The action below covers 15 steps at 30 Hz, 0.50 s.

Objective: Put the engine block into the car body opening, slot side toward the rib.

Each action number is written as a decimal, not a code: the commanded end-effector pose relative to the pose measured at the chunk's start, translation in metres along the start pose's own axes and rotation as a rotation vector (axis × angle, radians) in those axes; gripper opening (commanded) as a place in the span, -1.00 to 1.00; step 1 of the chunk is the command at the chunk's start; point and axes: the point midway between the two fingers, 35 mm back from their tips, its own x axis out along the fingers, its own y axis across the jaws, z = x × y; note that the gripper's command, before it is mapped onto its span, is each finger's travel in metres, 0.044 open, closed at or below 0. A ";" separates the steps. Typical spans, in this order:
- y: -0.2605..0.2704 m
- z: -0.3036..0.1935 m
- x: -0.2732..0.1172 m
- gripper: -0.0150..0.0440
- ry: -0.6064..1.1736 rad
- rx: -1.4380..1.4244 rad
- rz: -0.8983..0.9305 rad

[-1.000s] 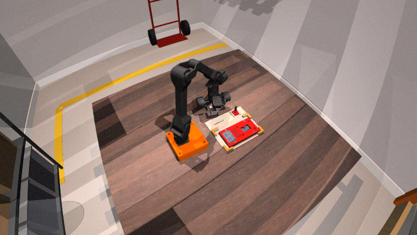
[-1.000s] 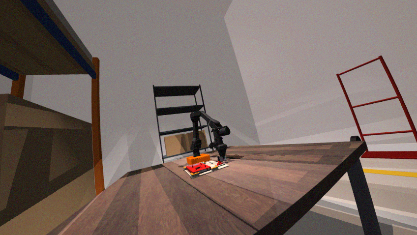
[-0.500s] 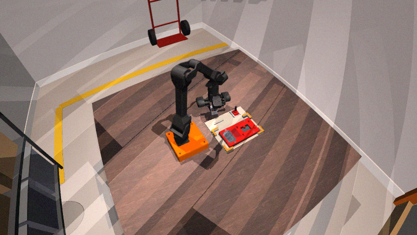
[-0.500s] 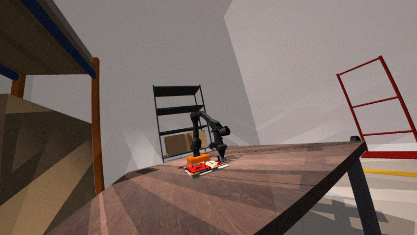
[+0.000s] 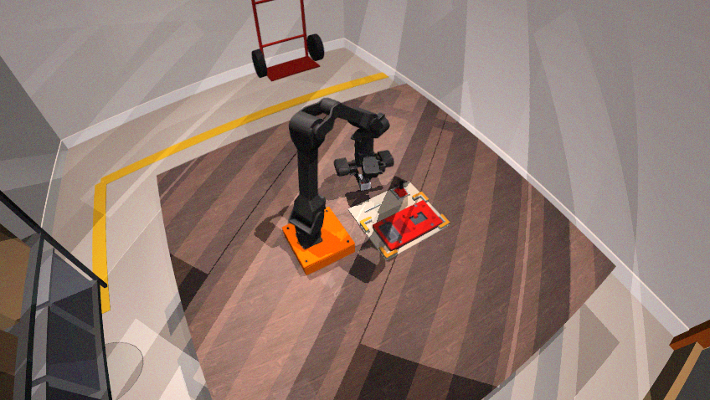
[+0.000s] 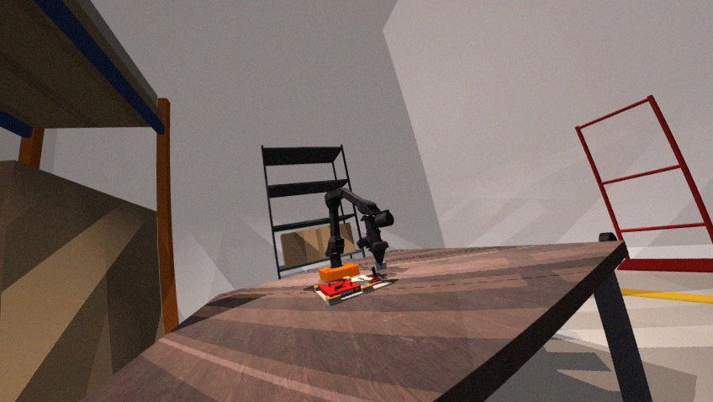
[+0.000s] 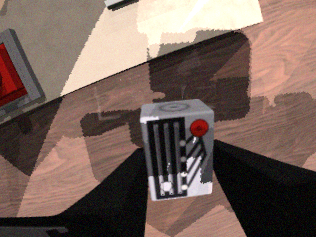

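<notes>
My gripper (image 5: 364,178) (image 6: 380,261) (image 7: 177,151) is shut on the grey engine block (image 5: 366,186) (image 6: 382,267) (image 7: 174,149). The block's top face has dark grooves and a red round spot in the wrist view. The block appears to hang a little above the table, beside the cream board's edge. The flat red car body (image 5: 410,226) (image 6: 339,288) lies on the board, away from the gripper. Its opening (image 5: 420,218) shows as a grey-blue gap towards the far end from the orange base. The rib is too small to make out.
The cream board (image 5: 356,213) (image 7: 227,16) has yellow corner brackets around the car body. A red piece with a black knob (image 5: 400,191) (image 7: 11,74) stands on the board near the gripper. The orange arm base (image 5: 337,240) (image 6: 339,272) is beside the board.
</notes>
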 end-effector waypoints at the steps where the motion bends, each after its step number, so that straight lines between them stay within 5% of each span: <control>1: 0.002 -0.002 -0.017 -0.49 0.012 -0.003 0.008; 15: 0.001 -0.001 -0.062 -0.49 0.012 -0.003 0.008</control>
